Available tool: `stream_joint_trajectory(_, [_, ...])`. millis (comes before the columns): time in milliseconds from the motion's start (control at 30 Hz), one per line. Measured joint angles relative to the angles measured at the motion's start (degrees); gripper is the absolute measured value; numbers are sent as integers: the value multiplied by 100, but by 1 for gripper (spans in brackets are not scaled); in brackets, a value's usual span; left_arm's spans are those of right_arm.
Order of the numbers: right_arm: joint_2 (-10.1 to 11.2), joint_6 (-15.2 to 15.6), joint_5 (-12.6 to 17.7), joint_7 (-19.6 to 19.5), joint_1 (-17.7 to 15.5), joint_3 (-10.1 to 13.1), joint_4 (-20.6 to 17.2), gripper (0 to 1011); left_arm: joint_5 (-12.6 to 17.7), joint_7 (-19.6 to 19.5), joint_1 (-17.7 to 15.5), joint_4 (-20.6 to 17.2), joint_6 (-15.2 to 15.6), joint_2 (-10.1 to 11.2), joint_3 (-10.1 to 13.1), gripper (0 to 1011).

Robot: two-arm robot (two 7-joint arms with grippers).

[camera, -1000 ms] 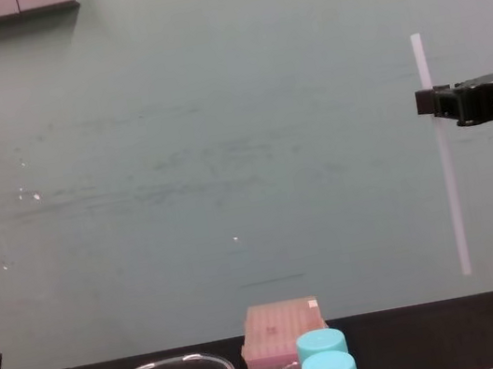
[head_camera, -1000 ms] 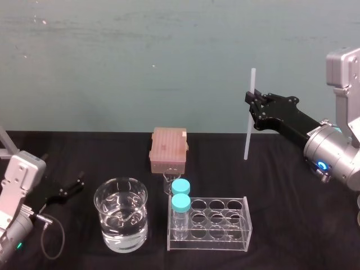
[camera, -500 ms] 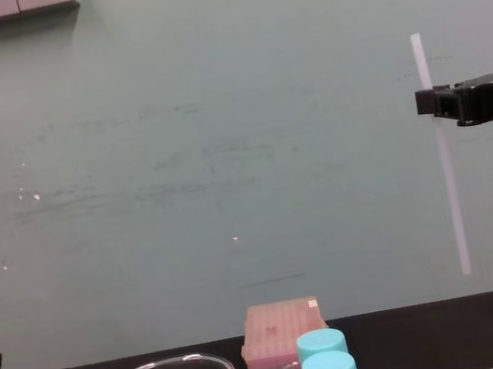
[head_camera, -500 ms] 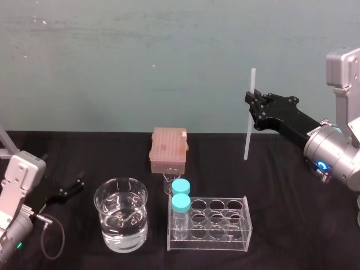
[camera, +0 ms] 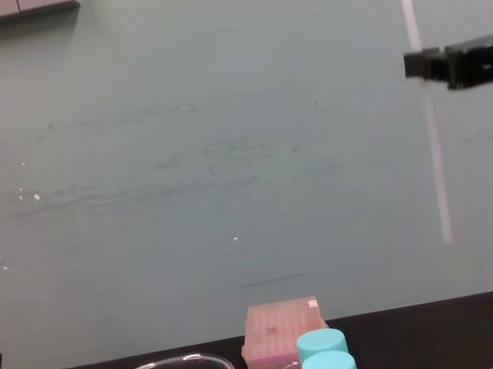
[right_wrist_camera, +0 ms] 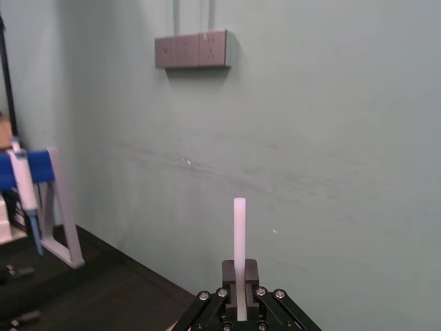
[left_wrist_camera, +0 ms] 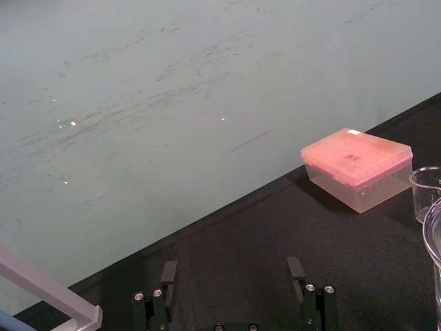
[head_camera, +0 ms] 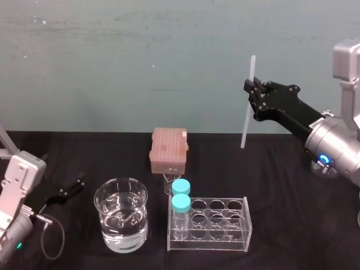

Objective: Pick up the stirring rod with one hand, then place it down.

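- The stirring rod [head_camera: 246,121] was a thin, straight, translucent white stick, hanging nearly upright in the air at the far right
- The right gripper [head_camera: 251,90], black with narrow fingers, was clamped on its upper part, with most of the rod's length hanging below

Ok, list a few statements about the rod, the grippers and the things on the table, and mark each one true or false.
1. The right gripper holds the stirring rod nearly upright in the air. True.
2. The left gripper is shut on a bottle. False: it is open and empty, low on the robot's left.
3. The beaker holds clear liquid. True.
4. The pink box stands to the right of the clear rack. False: it stands behind the rack's left end, farther back.
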Motion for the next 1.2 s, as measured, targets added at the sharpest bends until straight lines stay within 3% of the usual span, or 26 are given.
stream_joint_trajectory(333, [160, 340, 683, 369, -67, 182, -440, 67, 0, 0, 0, 0, 0, 0, 0, 1005])
stream_joint_trajectory(400, [325, 490, 963, 631, -132, 212, -585, 67, 0, 0, 0, 0, 0, 0, 0, 1005])
stream_joint_trajectory(633, [699, 513, 1378, 1225, -393, 206, -687, 67, 0, 0, 0, 0, 0, 0, 0, 1005])
stream_joint_trajectory(933, [951, 59, 1412, 1503, -739, 53, -442, 67, 0, 0, 0, 0, 0, 0, 0, 1005])
stream_joint_trajectory(1200, [1105, -71, 1460, 1593, -811, -100, -292, 67, 0, 0, 0, 0, 0, 0, 0, 1005])
